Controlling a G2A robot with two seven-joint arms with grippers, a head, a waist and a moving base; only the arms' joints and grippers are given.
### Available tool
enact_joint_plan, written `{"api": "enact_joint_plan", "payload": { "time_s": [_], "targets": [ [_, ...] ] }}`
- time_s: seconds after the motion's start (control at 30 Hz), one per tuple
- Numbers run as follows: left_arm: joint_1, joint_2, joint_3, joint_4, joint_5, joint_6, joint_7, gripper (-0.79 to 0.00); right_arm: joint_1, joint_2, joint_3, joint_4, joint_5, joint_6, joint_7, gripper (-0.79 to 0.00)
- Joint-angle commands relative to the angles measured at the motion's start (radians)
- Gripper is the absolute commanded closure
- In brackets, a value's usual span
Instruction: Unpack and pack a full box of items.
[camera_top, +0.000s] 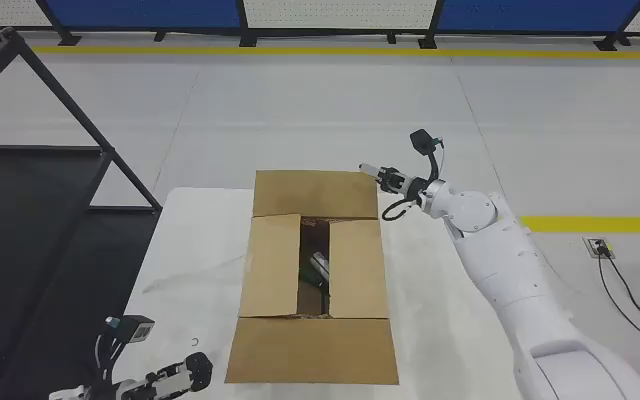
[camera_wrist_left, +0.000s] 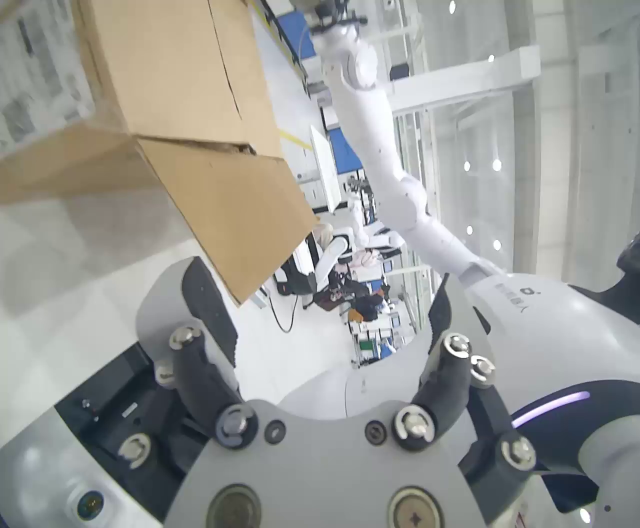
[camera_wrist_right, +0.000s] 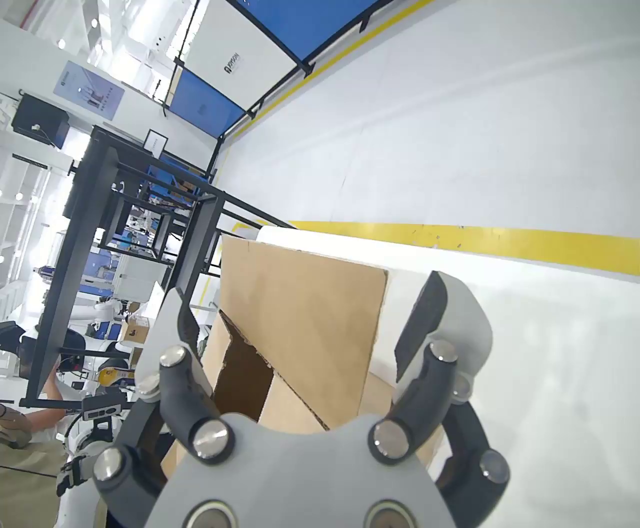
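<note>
- Two grippers: right gripper (camera_top: 368, 170) with fingers spread and nothing pinched; left gripper (camera_wrist_left: 320, 275) likewise spread wide, holding nothing.
- One cardboard box (camera_top: 312, 275) on the white table (camera_top: 190, 250), with four flaps in all.
- Far flap (camera_wrist_right: 300, 320) just ahead of the right gripper, its free corner lined up between the spread fingers; touching or not, cannot tell.
- Near flap (camera_wrist_left: 235, 210) ahead of the left gripper, its corner hanging close above one finger (camera_wrist_left: 207, 300) but apart from it.
- Two side flaps (camera_top: 271, 265) folded inward, leaving a narrow slot between them.
- Down in that slot, well beyond the right gripper's tips, a pale cylinder (camera_top: 322, 263) and something green (camera_top: 312, 282) — too little showing for a firm count of items.
- One black rack (camera_top: 60, 160) on the far side of the box from the right gripper, beside the table's edge.
- One yellow floor line (camera_top: 580, 222) behind the right gripper's arm.
- White tabletop showing on both sides of the box — wider on the right gripper's side; table's far edge near the right gripper, just past the far flap.
</note>
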Motion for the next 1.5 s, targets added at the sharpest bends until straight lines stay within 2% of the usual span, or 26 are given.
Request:
{"api": "enact_joint_plan", "payload": {
  "time_s": [0.0, 0.2, 0.5, 0.63, 0.87, 1.23, 1.47],
  "targets": [
    [-0.026, 0.004, 0.047, -0.003, 0.066, 0.015, 0.006, -0.785, 0.025, -0.011, -0.014, 0.050, 0.006, -0.011, 0.006, -0.785],
    [-0.090, 0.013, 0.142, 0.012, 0.135, 0.051, 0.018, -0.785, 0.071, -0.024, 0.004, 0.160, 0.121, -0.092, 0.136, -0.785],
    [-0.136, 0.021, 0.183, 0.045, 0.054, 0.077, 0.082, -0.785, 0.078, -0.007, 0.086, 0.213, 0.342, -0.224, 0.349, -0.785],
    [-0.145, 0.019, 0.184, 0.044, -0.006, 0.090, 0.171, -0.785, 0.073, 0.001, 0.113, 0.203, 0.420, -0.266, 0.444, -0.785],
    [-0.180, 0.012, 0.225, 0.022, -0.081, 0.144, 0.383, -0.785, 0.035, 0.014, 0.096, 0.073, 0.493, -0.204, 0.520, -0.785],
    [-0.257, 0.001, 0.346, -0.015, 0.086, 0.185, 0.712, -0.785, -0.031, 0.060, 0.016, -0.124, 0.573, -0.097, 0.626, -0.785],
    [-0.304, -0.006, 0.420, 0.000, 0.169, 0.210, 0.817, -0.785, -0.078, 0.105, -0.025, -0.205, 0.613, -0.022, 0.701, -0.785]
  ]
}}
